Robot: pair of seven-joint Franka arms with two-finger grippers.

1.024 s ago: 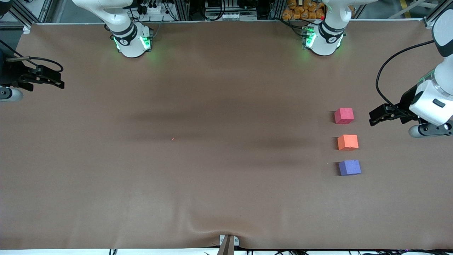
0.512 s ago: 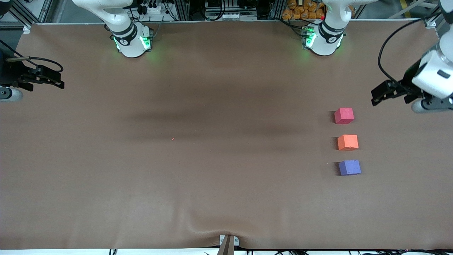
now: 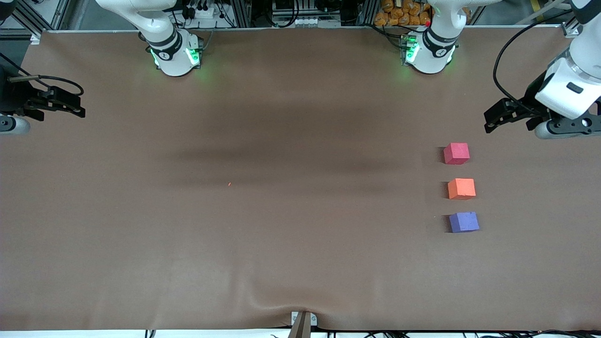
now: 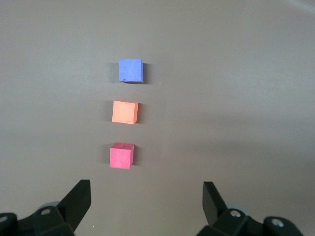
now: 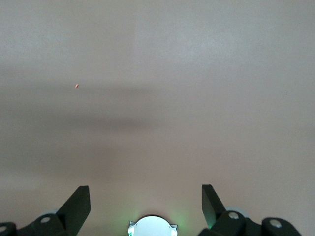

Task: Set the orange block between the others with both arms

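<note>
Three small cubes stand in a row on the brown table toward the left arm's end. The orange block (image 3: 461, 188) (image 4: 124, 112) sits in the middle. The pinkish-red cube (image 3: 456, 153) (image 4: 121, 156) is farther from the front camera and the purple cube (image 3: 464, 222) (image 4: 131, 71) is nearer. Small gaps separate them. My left gripper (image 3: 489, 122) (image 4: 146, 196) hangs open and empty over the bare table close to the pinkish-red cube. My right gripper (image 3: 78, 106) (image 5: 145, 196) waits open and empty over the right arm's end of the table.
Both green-lit arm bases (image 3: 176, 54) (image 3: 428, 51) stand along the table's edge farthest from the front camera. A tiny orange speck (image 3: 229, 184) (image 5: 77, 85) lies mid-table. A metal clamp (image 3: 303, 321) grips the table's front edge. The right arm's base (image 5: 151, 227) shows between its fingers.
The left arm has lifted away from beside the pinkish-red cube and swung toward the bases' side of the table, its gripper still open. The cubes and the right arm have not moved.
</note>
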